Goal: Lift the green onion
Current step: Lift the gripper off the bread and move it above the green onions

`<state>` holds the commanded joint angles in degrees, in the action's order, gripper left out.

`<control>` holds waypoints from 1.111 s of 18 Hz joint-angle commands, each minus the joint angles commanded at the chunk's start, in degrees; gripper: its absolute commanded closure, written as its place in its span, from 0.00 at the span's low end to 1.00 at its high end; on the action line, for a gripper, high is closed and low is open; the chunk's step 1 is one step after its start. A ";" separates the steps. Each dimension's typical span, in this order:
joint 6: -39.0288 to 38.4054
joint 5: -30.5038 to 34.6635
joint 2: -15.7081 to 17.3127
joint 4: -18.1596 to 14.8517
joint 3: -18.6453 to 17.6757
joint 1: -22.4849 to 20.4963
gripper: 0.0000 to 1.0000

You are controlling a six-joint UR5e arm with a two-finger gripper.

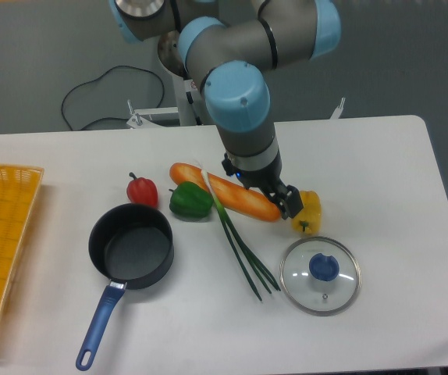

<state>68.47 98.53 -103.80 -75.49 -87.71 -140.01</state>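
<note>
White tabletop (380, 156) spreads under everything we see. Our green onion (240, 246) lies on it slantwise, its pale end tucked against the orange carrot (224, 193) and its thin dark tips fanning near the glass lid (320, 275). Our gripper (286, 201) hangs low over the carrot's right end beside the yellow pepper (308, 211); its fingers are spread. We judge a grasp mid-stalk, clear of the carrot, is best. The dark pan (130, 248) looks bare inside; the yellow basket (1, 242) shows only something small at its edge.
</note>
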 joint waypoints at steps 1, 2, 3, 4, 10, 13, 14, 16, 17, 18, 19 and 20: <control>0.00 -0.09 0.00 -0.26 -0.17 0.09 0.00; 0.00 -0.18 0.00 -0.35 -0.18 0.17 0.00; -0.17 -0.27 0.00 -0.36 -0.26 0.18 0.00; -0.61 -0.53 0.00 -0.70 -0.35 0.18 0.00; -0.70 -1.67 1.58 -1.06 -5.17 -0.09 0.00; -1.75 -1.76 2.28 -0.79 -7.20 -0.09 0.00; -4.37 -1.76 2.46 -0.71 -7.73 -0.09 0.00; -8.25 -1.76 2.46 -0.62 -8.35 0.09 0.00; -8.78 -1.76 2.46 -0.62 -8.35 0.17 0.00; -8.88 -2.11 2.46 -0.62 -8.35 0.18 0.00; -8.88 -3.51 2.37 -0.27 -8.35 0.18 0.00; -8.88 -5.61 2.20 0.43 -8.44 0.00 0.00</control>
<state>59.59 92.92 -101.60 -75.07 -96.15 -140.01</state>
